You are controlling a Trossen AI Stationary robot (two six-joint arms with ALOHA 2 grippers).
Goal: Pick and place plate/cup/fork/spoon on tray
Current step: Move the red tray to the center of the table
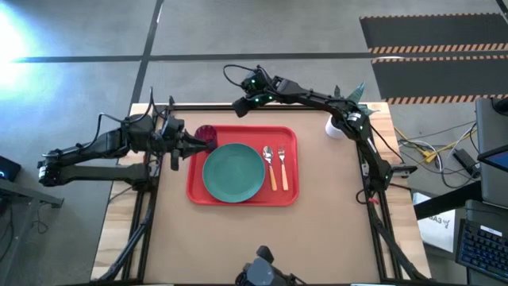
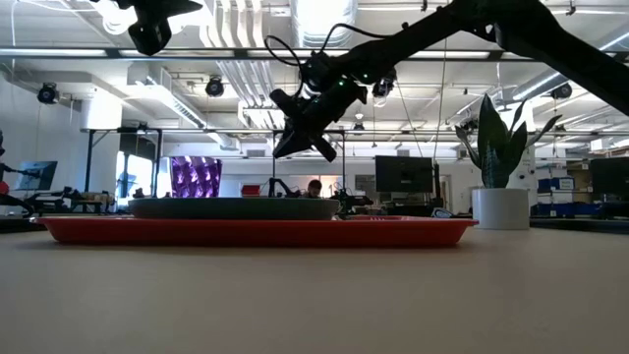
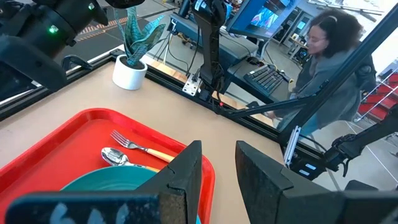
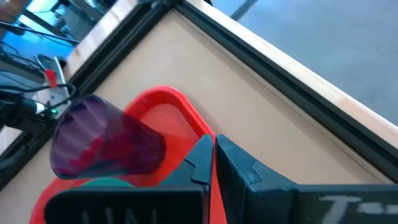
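The red tray (image 1: 238, 132) lies mid-table. On it are the teal plate (image 1: 232, 171), the spoon (image 1: 269, 165) and the fork (image 1: 282, 164). The purple cup (image 1: 206, 133) sits in the tray's far left corner; it also shows in the right wrist view (image 4: 102, 140). I cannot tell whether it stands upright. My left gripper (image 1: 189, 144) is open and empty, raised beside the cup at the tray's left edge; its wrist view (image 3: 217, 180) shows no cup between the fingers. My right gripper (image 1: 238, 106) is shut and empty, raised over the table's far edge (image 4: 214, 163).
A white pot with a green plant (image 1: 337, 125) stands at the table's far right corner. Black frame rails run along the table's edges. A person (image 3: 323, 68) sits beyond the table's right side. Bare tabletop lies between the tray and the near edge.
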